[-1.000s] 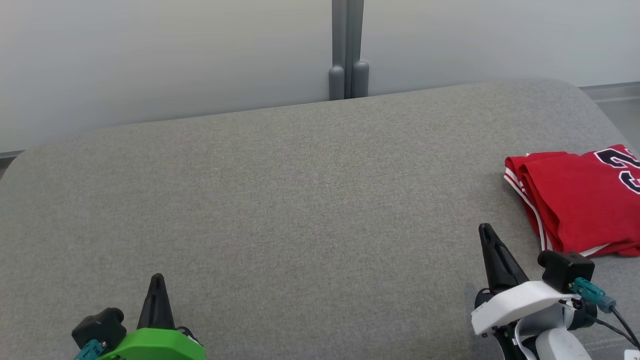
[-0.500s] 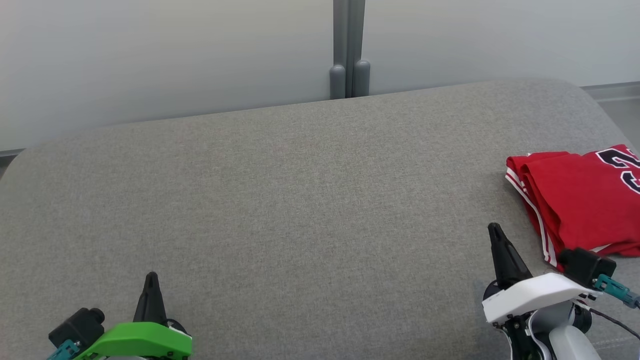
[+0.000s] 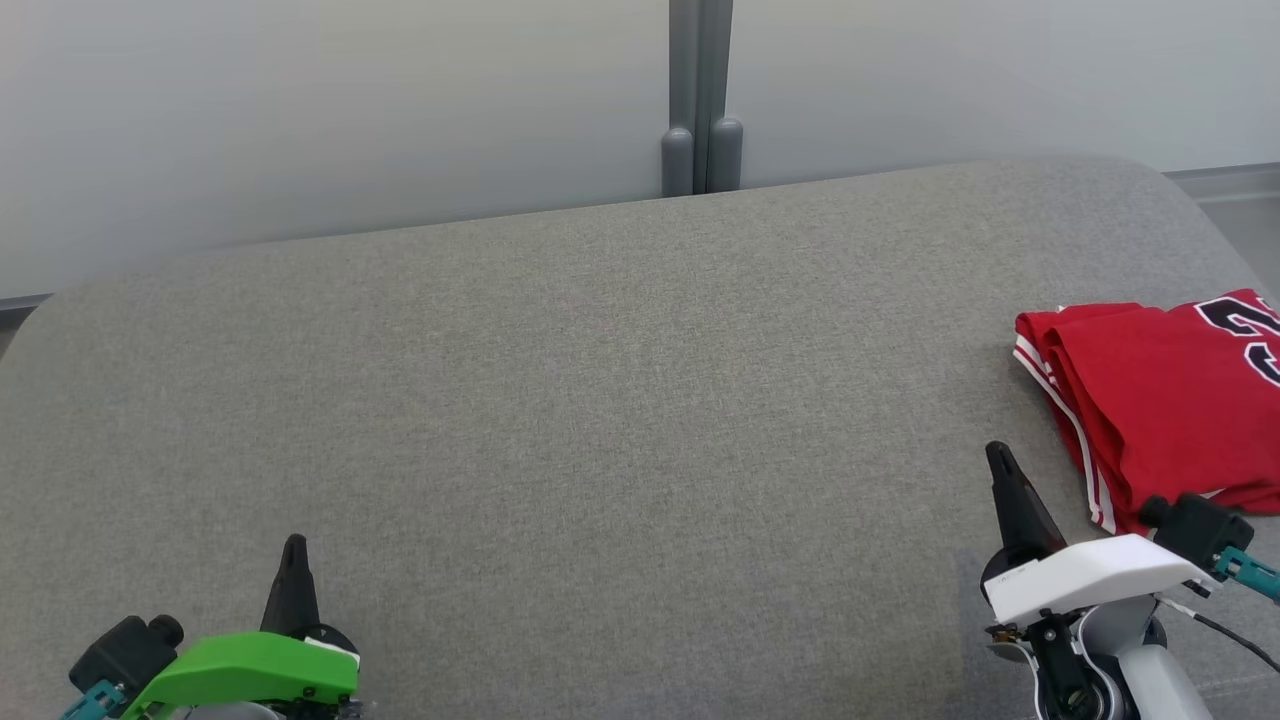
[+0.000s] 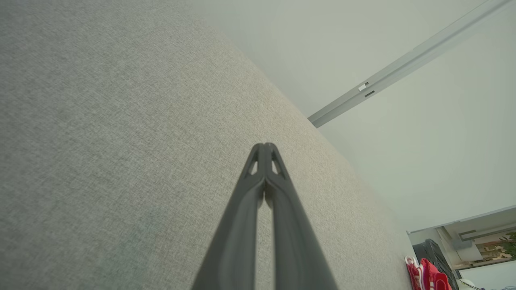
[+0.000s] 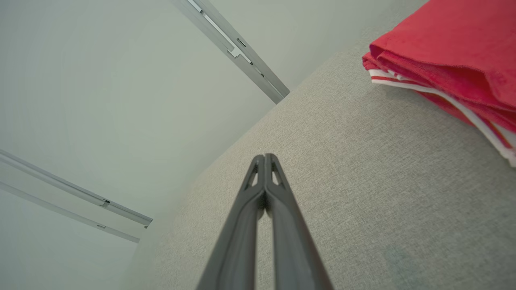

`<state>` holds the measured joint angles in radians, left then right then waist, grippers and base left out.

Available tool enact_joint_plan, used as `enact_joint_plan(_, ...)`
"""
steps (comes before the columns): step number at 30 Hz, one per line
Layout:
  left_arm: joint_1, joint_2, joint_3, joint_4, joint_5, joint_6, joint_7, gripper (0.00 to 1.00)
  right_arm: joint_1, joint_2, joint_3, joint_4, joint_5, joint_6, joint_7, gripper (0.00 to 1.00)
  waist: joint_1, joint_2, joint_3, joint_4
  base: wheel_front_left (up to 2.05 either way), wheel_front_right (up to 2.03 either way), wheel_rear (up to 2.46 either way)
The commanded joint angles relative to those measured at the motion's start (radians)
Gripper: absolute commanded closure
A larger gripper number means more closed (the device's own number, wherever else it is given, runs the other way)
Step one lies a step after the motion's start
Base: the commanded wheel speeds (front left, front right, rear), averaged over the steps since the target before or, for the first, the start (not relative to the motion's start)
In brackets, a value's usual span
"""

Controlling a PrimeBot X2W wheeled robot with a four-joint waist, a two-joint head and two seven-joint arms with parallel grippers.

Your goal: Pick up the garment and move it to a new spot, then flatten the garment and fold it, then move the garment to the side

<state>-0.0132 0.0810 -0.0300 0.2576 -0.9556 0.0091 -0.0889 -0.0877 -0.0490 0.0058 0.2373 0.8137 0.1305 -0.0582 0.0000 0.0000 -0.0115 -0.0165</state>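
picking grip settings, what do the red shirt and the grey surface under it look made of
The red shirt looks like soft matte knit cloth, perhaps a jersey: it lies in limp folded layers with white striped trim. The grey surface seems woven upholstery cloth, matte: fine flecked weave, rounded padded-looking corners.

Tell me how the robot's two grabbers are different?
The left gripper has a green cover; the right gripper has a white cover. The left gripper is far from the folded red garment; the right gripper sits close beside it, not touching. Both are shut and hold nothing.
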Motion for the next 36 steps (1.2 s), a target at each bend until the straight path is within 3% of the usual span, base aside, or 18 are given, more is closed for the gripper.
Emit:
enact_joint_plan(1,-0.034,0.001,0.012,-0.017,-0.029,-0.007,0.006,1.0,-0.027,-0.008,-0.006,-0.007,0.034,0.0,0.005,1.0,0.0,0.0,0.0,0.0,0.0,0.0,0.0)
enact_joint_plan(36,-0.061,-0.015,0.093,-0.022,-0.342,-0.077,0.102,1.0,-0.051,-0.009,-0.046,0.022,0.417,0.0,0.089,1.0,0.0,0.0,0.006,0.007,0.0,0.0,0.0)
